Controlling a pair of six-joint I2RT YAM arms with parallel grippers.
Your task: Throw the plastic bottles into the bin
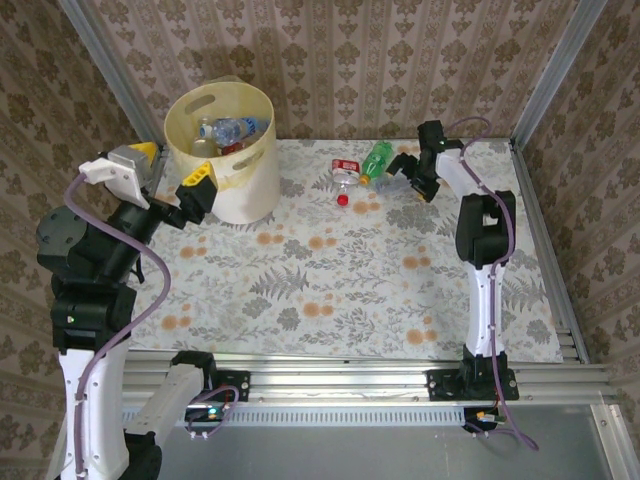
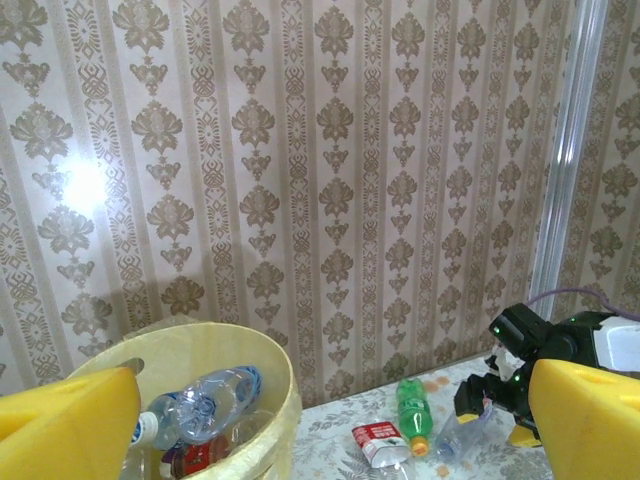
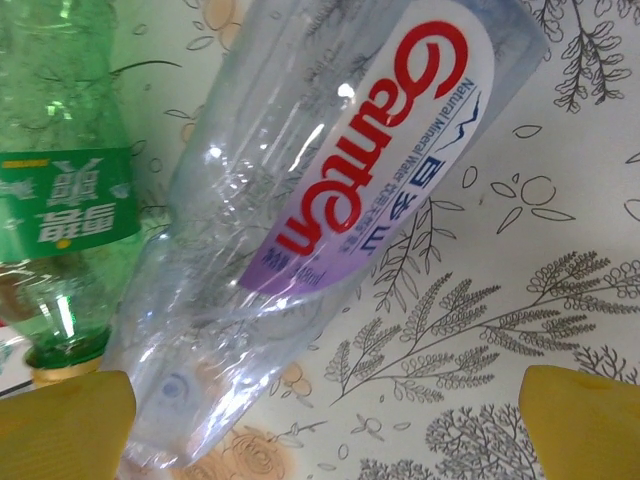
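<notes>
- Clear bottle (image 3: 320, 220) lies on the tabletop (image 3: 560, 200) beside the green bottle (image 3: 65, 200), between the wide jaws of your right gripper (image 3: 325, 420).
- Red-label bottle (image 1: 345, 170) lies just beside them.
- Bin (image 1: 250, 185), far left, holds several bottles (image 1: 228, 128).
- Your left gripper (image 1: 168, 162) hovers by the bin, jaws wide, empty.

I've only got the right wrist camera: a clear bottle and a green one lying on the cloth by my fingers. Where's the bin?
Observer: The bin stands at the far-left corner of the table, well to the left of the right gripper.
Operator: Anything inside it?
Observer: Yes, several bottles lie in it, one with a blue label.
Operator: Any other bottle near me?
Observer: One more: a red-labelled bottle with a red cap lies just left of the green bottle.
</notes>
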